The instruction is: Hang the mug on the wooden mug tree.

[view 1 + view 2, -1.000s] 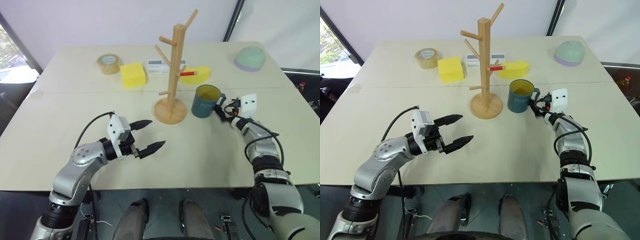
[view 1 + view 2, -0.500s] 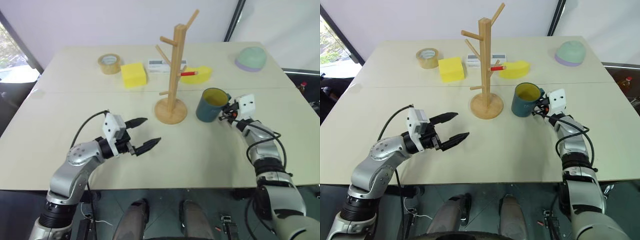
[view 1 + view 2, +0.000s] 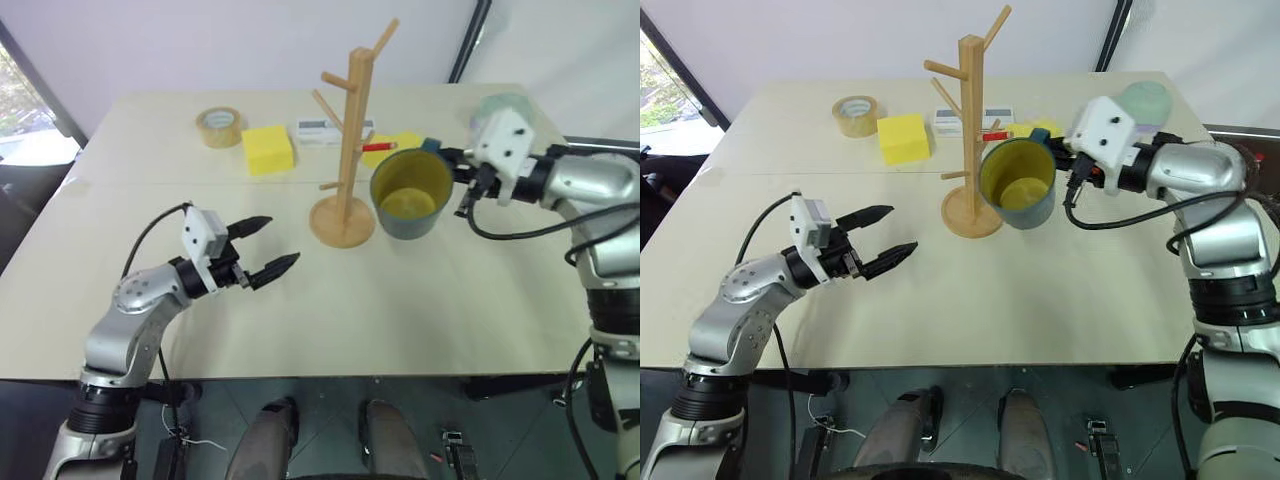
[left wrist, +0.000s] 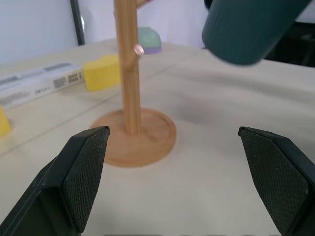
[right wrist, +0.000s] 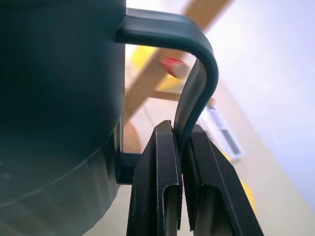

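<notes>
Sitting on the table [image 3: 420,300] are one wooden mug tree [image 3: 346,150], one roll of tape [image 3: 218,127], two yellow sponges [image 3: 267,149], one white box [image 3: 318,130] and one pale green bowl [image 3: 1147,98]. One mug [image 3: 410,192] is hanging in the air beside the tree. Two grippers are showing, the left gripper [image 3: 264,249] and the right gripper [image 5: 181,142].

Mug [image 3: 410,195] dark teal, yellow inside; mug tree [image 3: 345,150] light wood.

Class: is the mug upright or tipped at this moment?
Tipped. The mug hangs off the table, held by its handle in the right hand, its yellow inside facing the head camera.
</notes>
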Robot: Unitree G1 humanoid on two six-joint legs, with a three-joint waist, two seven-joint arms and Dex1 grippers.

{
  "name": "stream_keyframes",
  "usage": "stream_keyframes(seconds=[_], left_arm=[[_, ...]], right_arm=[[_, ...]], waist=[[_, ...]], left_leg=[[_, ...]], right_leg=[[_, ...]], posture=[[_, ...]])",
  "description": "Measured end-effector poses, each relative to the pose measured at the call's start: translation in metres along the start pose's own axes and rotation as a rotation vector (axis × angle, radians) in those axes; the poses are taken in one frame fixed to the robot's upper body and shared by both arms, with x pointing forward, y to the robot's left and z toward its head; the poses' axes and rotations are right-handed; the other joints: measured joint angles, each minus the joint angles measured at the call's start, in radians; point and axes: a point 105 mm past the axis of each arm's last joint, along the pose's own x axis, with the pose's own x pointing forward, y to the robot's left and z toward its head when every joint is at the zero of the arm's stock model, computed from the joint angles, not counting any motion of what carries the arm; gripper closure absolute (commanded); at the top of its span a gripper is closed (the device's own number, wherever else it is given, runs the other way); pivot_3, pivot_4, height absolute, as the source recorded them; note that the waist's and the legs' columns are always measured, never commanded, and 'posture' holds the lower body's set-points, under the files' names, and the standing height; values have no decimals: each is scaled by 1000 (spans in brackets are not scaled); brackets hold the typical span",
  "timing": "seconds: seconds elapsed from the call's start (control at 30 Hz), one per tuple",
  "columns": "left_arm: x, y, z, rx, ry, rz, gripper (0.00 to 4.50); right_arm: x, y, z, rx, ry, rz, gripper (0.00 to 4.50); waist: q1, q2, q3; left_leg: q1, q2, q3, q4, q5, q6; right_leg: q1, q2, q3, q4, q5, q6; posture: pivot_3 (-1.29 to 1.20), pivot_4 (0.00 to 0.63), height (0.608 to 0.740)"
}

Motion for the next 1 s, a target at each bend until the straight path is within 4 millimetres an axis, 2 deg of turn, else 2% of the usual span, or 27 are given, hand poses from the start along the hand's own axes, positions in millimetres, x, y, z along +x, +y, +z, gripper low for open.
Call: stream_keyframes(seconds=[0.2,0.4,0.87,1.0], left_arm=[[-3,-1,9,6,-33,1,0],[-6,-7,13,7,-44,-14,0],[-5,-9,18,12,-48,-31,0],[-5,-9,18,12,-48,-31,0]], right_arm=[[14,-17,-6,-6,56,-7,4454],[25,-13,-17,-2,87,41,4454],[40,-18,-6,-42,60,56,4454],[42,-17,-12,-44,80,59,4454]], waist=[[-1,0,0],[-2,0,0],[-3,0,0],[-3,0,0]], left_leg=[[-3,-1,1,-1,0,0],[-3,-1,1,0,0,0],[-3,-1,2,0,0,0],[-3,-2,2,0,0,0]], right_leg=[[-4,1,0,0,2,3],[-4,1,0,2,2,3],[-4,2,0,3,2,3],[-4,2,0,3,2,3]], posture=[[0,150,740],[0,150,740],[0,150,740],[0,150,740]])
